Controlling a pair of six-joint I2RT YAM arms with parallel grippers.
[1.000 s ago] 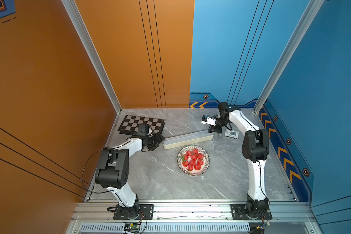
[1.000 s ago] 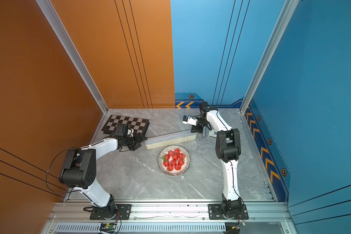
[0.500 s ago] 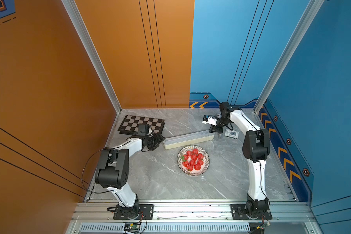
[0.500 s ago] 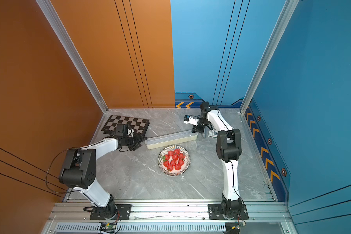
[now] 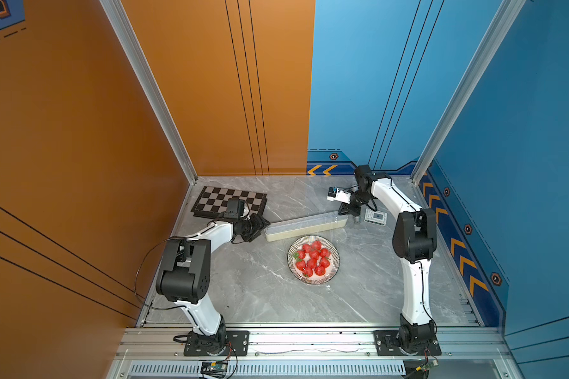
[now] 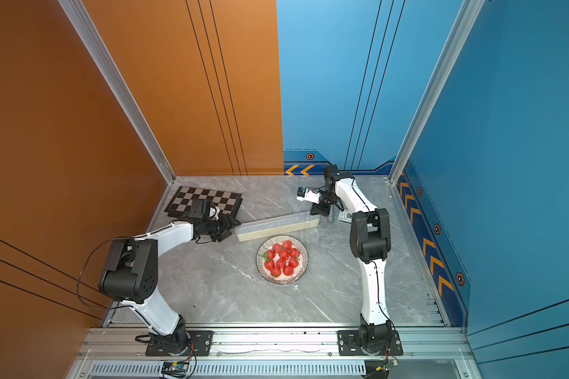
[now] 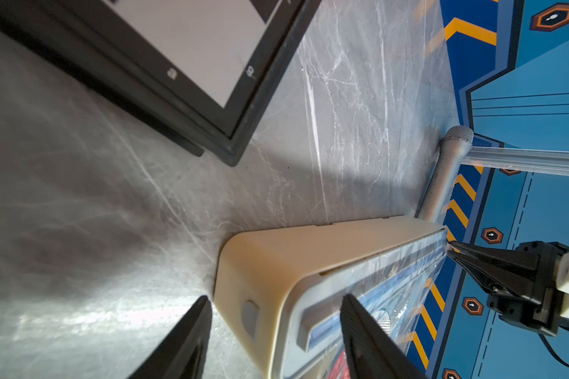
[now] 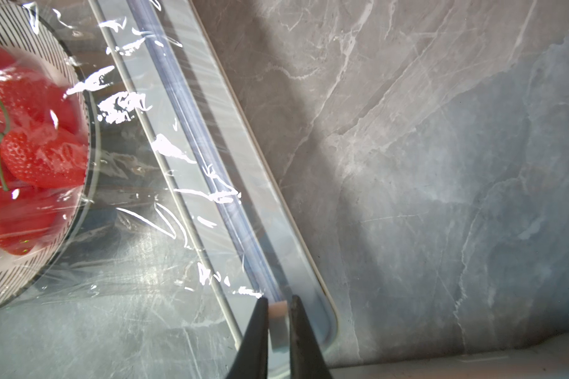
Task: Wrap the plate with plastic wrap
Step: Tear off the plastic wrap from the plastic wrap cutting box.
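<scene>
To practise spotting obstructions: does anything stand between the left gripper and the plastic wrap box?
Nothing visible does. The left gripper stands open around the end of the plastic wrap box. The chessboard lies off to the side, apart from the box.

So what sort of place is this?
Probably a robot test cell: two white-and-black arms bolted to an aluminium rail, orange and blue panel walls boxing in a grey marble-look tabletop.
</scene>
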